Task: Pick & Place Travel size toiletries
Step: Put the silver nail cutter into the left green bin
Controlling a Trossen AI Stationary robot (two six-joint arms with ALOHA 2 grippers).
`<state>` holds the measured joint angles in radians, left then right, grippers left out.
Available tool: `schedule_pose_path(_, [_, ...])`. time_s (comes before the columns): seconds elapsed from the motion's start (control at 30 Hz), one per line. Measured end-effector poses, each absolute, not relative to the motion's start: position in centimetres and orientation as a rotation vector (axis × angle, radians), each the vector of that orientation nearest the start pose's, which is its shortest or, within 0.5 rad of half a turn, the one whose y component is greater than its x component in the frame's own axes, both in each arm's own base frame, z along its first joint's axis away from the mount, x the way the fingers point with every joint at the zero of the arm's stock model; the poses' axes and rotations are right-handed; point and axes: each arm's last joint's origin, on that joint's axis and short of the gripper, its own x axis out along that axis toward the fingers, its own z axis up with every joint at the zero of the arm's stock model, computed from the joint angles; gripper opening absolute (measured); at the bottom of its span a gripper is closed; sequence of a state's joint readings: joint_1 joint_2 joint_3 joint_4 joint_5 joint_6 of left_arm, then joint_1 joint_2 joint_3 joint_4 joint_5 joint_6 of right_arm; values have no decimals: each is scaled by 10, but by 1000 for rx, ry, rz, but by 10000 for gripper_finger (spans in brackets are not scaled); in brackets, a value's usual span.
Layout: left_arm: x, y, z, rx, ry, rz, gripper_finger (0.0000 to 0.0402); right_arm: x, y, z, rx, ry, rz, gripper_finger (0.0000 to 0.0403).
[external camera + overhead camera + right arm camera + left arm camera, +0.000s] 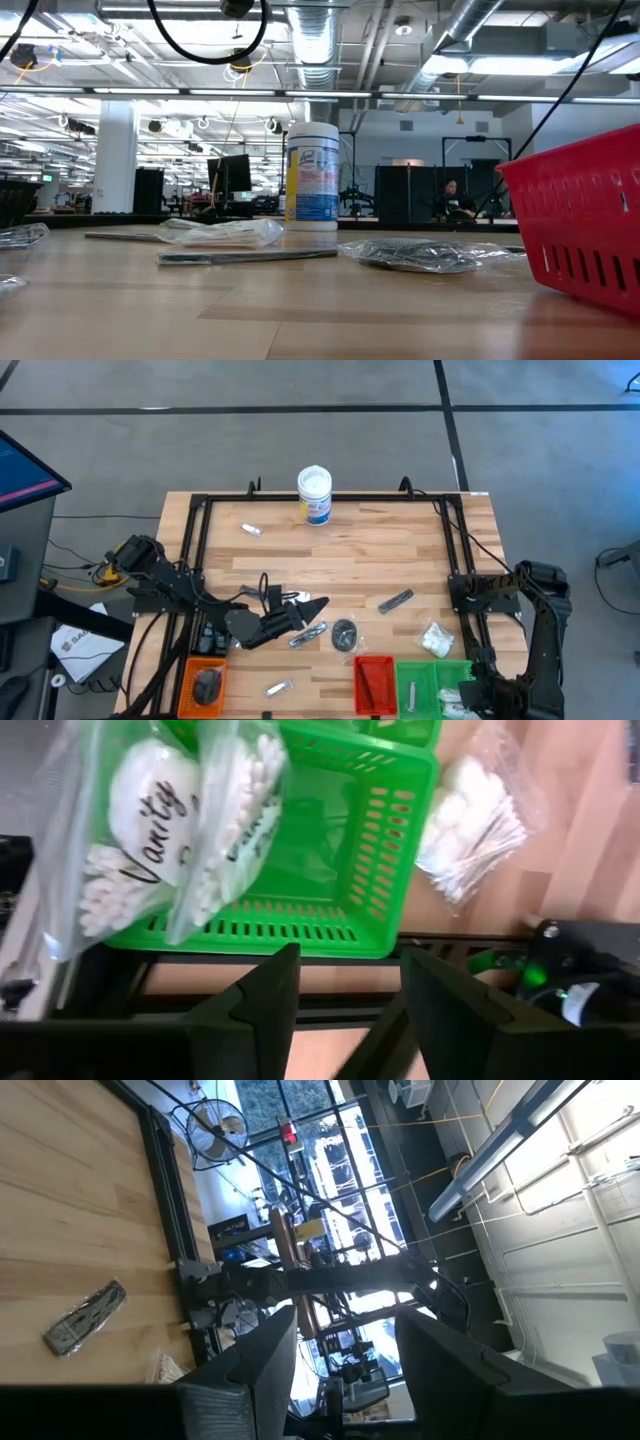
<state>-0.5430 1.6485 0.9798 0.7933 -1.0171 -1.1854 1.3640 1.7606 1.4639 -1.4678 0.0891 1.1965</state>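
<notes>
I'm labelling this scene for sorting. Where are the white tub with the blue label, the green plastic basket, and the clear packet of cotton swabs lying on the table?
White tub with blue label point(315, 493), high view, lid.
Green plastic basket point(385, 825), right wrist view, slotted side wall.
Clear packet of cotton swabs point(470, 815), right wrist view, white contents.

Toiletries scattered on the wooden table. Small silvery sachet point(252, 530) lies far side, left of centre. Grey foil tube point(396, 601) lies tilted right of centre. Dark round disc point(344, 634) in clear wrap sits near the front middle. Silvery sachet point(279, 687) lies at front edge. Clear packet of cotton swabs point(435, 640) rests flat on the table, right side; two more swab packets point(165, 830) lean over the green tray's rim.
</notes>
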Motion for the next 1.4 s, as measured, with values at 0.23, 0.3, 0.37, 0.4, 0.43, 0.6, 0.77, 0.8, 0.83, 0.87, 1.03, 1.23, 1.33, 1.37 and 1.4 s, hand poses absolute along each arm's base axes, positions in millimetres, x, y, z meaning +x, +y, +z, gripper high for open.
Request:
schedule_pose_path(0.23, [314, -161, 272, -1250, -363, 367, 163, 64, 281, 270, -331, 1496, -50, 138])
schedule_pose_path(0.3, [315, -161, 272, -1250, -364, 368, 163, 65, 274, 277, -328, 1463, -50, 126])
schedule_pose_path(0.37, [315, -160, 272, -1250, -364, 368, 163, 67, 269, 283, -313, 1434, -48, 115])
schedule_pose_path(0.4, [315, -160, 272, -1251, -365, 368, 163, 69, 266, 287, -301, 1415, -46, 110])
schedule_pose_path(0.43, [315, -160, 272, -1251, -365, 368, 163, 71, 263, 291, -288, 1392, -44, 105])
schedule_pose_path(0.6, [315, -160, 272, -1250, -365, 370, 163, 80, 245, 310, -224, 1279, -54, 84])
schedule_pose_path(0.77, [318, -154, 272, -1246, -375, 384, 163, 94, 228, 324, -135, 1201, -86, 69])
schedule_pose_path(0.8, [319, -152, 272, -1245, -377, 386, 163, 98, 225, 326, -115, 1192, -93, 67])
schedule_pose_path(0.83, [320, -150, 272, -1244, -377, 385, 163, 101, 222, 329, -98, 1179, -96, 66])
schedule_pose_path(0.87, [321, -148, 272, -1243, -375, 382, 163, 104, 219, 331, -85, 1166, -93, 65])
schedule_pose_path(1.03, [331, -131, 273, -1237, -353, 338, 163, 119, 204, 343, -25, 1102, -79, 65])
schedule_pose_path(1.23, [344, -102, 273, -1198, -321, 287, 163, 138, 182, 354, -2, 1041, -86, 65])
schedule_pose_path(1.33, [349, -87, 273, -1160, -310, 279, 163, 148, 170, 359, -5, 1024, -97, 65])
schedule_pose_path(1.37, [350, -81, 274, -1144, -303, 276, 163, 151, 166, 360, -7, 1021, -105, 65])
schedule_pose_path(1.4, [351, -76, 275, -1132, -292, 273, 163, 154, 161, 361, -10, 1020, -115, 65])
